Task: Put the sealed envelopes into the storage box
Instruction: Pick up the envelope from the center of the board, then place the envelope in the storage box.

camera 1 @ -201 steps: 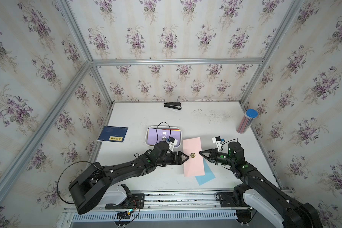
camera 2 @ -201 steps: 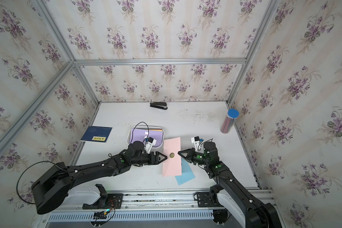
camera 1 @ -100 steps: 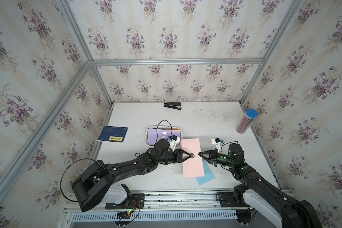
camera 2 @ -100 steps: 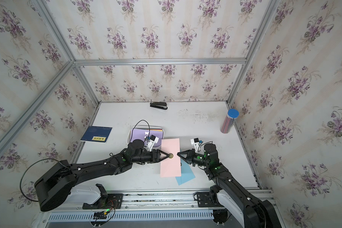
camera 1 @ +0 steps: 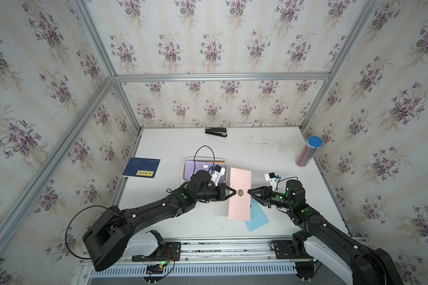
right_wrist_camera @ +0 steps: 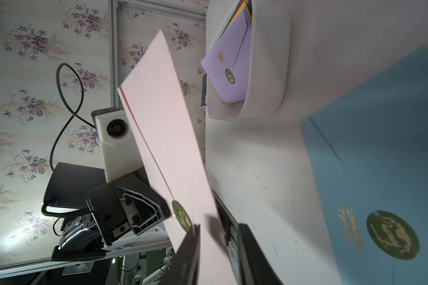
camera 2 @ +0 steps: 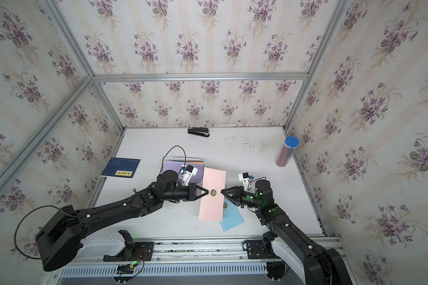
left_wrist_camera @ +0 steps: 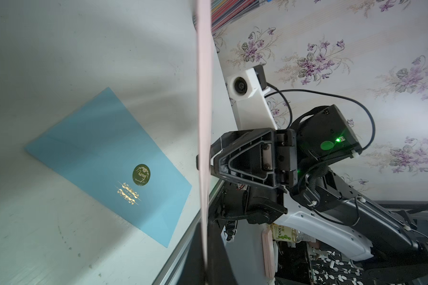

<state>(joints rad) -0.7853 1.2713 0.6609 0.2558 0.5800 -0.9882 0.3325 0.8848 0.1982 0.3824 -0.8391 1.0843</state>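
Two grippers meet at one long pink paper envelope (camera 1: 240, 209), which hangs clear of the white bench (camera 1: 269, 153) just beside the shallow white plastic storage box (camera 1: 183, 170). The left gripper (camera 1: 234, 193) is clamped on one long edge near the round seal sticker (camera 1: 241, 192), while the right gripper (camera 1: 249, 191), at the opposite edge, shows its jaws parted in the right wrist view. That leaves a thin pinch at mid-edge, so the sheet may pivot, sag or slip as the arm swings. If dropped, it would likely land on the light blue paper envelope (camera 1: 257, 218) lying flat on the bench beneath. The box already holds a stack topped by a lilac envelope (camera 1: 195, 165). The left arm's own wrist hangs over it, so a tilted corner could catch the rim. A dark blue book (camera 1: 141, 167), a black stapler (camera 1: 216, 132) and a clear blue-lidded pencil tube (camera 1: 308, 153) stand well apart.
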